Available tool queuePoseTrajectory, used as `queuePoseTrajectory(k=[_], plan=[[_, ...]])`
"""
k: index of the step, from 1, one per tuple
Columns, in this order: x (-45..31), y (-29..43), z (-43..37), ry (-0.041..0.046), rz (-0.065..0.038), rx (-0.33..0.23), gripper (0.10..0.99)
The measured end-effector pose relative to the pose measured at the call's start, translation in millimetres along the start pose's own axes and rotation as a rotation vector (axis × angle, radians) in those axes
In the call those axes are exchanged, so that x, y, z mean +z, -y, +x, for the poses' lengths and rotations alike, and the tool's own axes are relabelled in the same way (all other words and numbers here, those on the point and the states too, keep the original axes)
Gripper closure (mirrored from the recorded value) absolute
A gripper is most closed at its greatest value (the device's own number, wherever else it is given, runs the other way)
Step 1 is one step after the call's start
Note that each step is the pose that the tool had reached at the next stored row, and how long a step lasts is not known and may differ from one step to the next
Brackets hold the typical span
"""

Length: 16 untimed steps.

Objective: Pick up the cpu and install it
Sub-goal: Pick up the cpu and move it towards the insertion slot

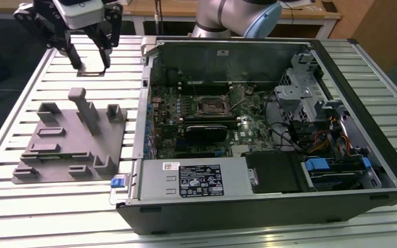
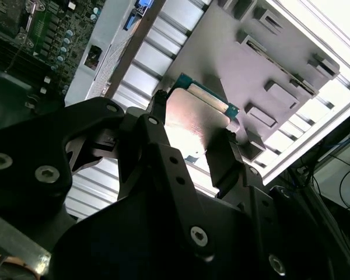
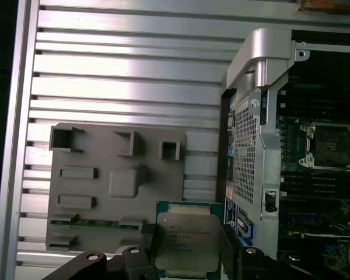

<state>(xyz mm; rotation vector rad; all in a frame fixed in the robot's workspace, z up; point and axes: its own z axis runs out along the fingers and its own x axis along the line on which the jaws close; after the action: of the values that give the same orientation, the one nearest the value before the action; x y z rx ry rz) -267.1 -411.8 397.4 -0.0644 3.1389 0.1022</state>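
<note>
While pinching cpu [image 3: 185, 244] between fingers [image 2: 224, 160], hangs over table [image 3: 134, 76] just beyond grey tray [image 3: 105, 175]; lid print too faint to read; open computer case [image 1: 268, 217] beside tray.

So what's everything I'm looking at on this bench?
cpu: one, silvery top with a green edge, gripped between the gripper's fingers.
tray: one, grey plastic, on the table at the exterior view's left of the computer case.
computer case: one, black, lying open on the table.
socket: one, dark with a metal frame, on the green board inside the case.
power supply: one, silvery box with a label, at the case's near edge.
table: one, silver, slatted.
arm: one, grey and light blue, behind the case.
gripper: one, black, closed on the cpu.
</note>
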Motion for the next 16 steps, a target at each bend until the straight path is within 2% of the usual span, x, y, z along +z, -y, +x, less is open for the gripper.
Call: queuePoseTrajectory(k=[10, 16], plan=[[0.0, 0.1, -4.3, 0.0000, 0.000, 0.000, 0.561], [0.1, 0.5, -12.8, 0.0000, 0.000, 0.000, 0.561]])
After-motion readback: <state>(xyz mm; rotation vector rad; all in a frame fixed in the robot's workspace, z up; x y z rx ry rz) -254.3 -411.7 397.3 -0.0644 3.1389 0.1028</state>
